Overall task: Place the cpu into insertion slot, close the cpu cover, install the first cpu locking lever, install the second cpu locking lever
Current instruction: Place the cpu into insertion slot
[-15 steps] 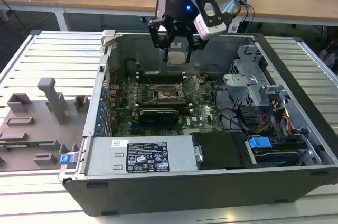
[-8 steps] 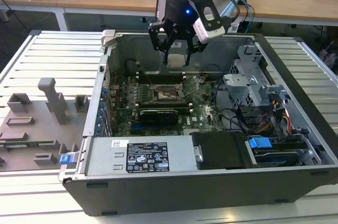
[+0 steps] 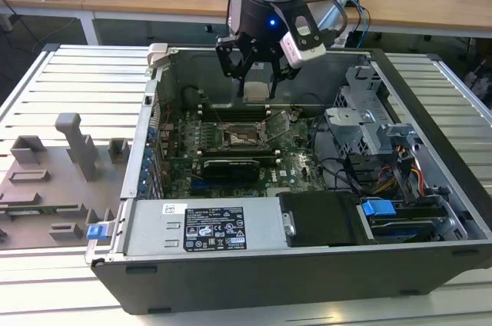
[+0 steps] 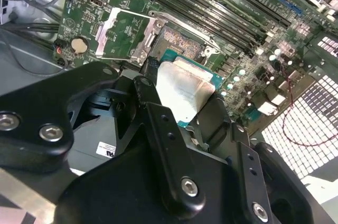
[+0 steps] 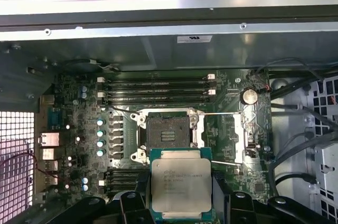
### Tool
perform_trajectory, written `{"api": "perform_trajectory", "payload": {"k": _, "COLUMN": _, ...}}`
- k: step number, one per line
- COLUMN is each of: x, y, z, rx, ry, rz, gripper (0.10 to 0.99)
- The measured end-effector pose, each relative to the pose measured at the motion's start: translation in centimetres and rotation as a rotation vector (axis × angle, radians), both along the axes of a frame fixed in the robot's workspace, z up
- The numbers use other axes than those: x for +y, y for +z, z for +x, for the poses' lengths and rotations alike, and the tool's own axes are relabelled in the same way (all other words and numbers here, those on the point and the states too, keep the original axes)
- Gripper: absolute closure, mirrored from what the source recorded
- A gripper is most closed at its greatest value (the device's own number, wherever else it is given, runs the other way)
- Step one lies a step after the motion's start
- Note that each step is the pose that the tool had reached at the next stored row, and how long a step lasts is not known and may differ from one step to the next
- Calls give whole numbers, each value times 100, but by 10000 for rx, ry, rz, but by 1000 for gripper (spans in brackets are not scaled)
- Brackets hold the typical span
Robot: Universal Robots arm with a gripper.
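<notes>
While the slatted grey metal bench (image 3: 77,80) carries the open dark grey computer case (image 3: 307,272), I hang above the green circuit board (image 3: 181,158) lying flat in its floor. My black hand (image 3: 255,84) is closed on the small flat square cpu with the dull silvery-grey metal top (image 5: 181,184). I grip it by opposite edges, I judge, so that it hangs level with its underside free of my fingers.

The cpu is in the air, clear of the board and not yet seated. The thin square silvery metal cpu cover with the cut-out centre (image 4: 105,31) lies swung open to one side. That leaves the small square dark insertion slot with its black rim and metal edging (image 5: 166,131) bare and ready to take the chip. In the first wrist view the cpu sits just beside the insertion slot, its sides about parallel with the rim.
</notes>
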State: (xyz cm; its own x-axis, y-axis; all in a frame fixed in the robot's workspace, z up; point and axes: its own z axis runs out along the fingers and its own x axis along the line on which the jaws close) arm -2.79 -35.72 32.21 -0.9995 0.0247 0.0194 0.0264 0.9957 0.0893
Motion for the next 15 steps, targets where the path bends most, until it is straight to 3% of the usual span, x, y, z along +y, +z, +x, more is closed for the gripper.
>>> {"api": "perform_trajectory", "payload": {"k": 8, "x": 20, "y": -103, "z": -1, "rx": 0, "ry": -2, "rz": -14, "gripper": 541}}
{"api": "perform_trajectory", "payload": {"k": 11, "x": 67, "y": -123, "z": 0, "rx": 0, "ry": 0, "rz": -20, "gripper": 541}}
{"api": "perform_trajectory", "payload": {"k": 13, "x": 142, "y": -144, "z": 0, "rx": -1, "ry": 0, "rz": -19, "gripper": 541}}
{"api": "perform_trajectory", "payload": {"k": 15, "x": 157, "y": -159, "z": 0, "rx": -1, "ry": 1, "rz": -19, "gripper": 541}}
